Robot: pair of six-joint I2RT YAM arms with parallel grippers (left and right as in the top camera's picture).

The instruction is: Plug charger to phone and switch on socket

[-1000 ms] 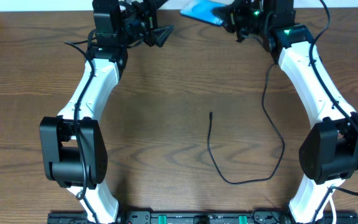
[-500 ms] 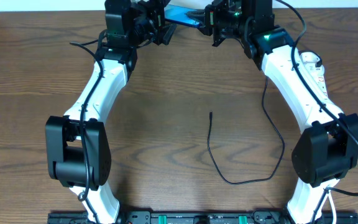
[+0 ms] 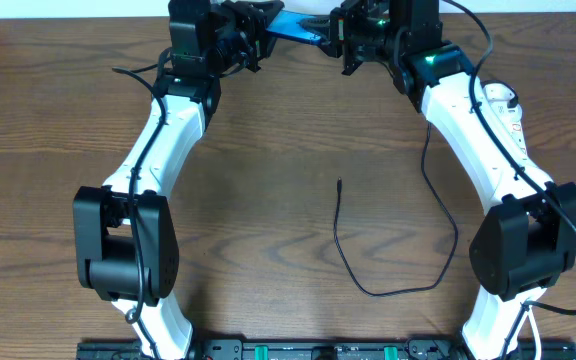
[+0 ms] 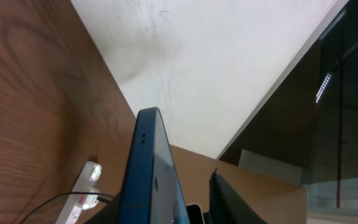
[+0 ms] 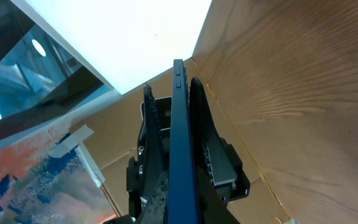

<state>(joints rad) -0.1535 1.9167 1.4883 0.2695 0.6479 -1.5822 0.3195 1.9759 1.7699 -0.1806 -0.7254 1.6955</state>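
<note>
The phone, blue, is held off the table at the far edge, between both grippers. My right gripper is shut on it; in the right wrist view the phone runs edge-on with both fingers pressed to its faces. My left gripper straddles its other end. There the phone lies against one jaw, and a gap shows before the other finger. The charger, a thin black cable, curls on the table with its tip free. The white socket lies under the right arm.
The socket also shows in the left wrist view with the cable running to it. A white wall stands behind the table's far edge. Cardboard stands behind the phone in the right wrist view.
My right arm carried the phone leftward along the far edge. My left gripper barely moved, and its jaws narrowed from wide open to close around the phone's end.
</note>
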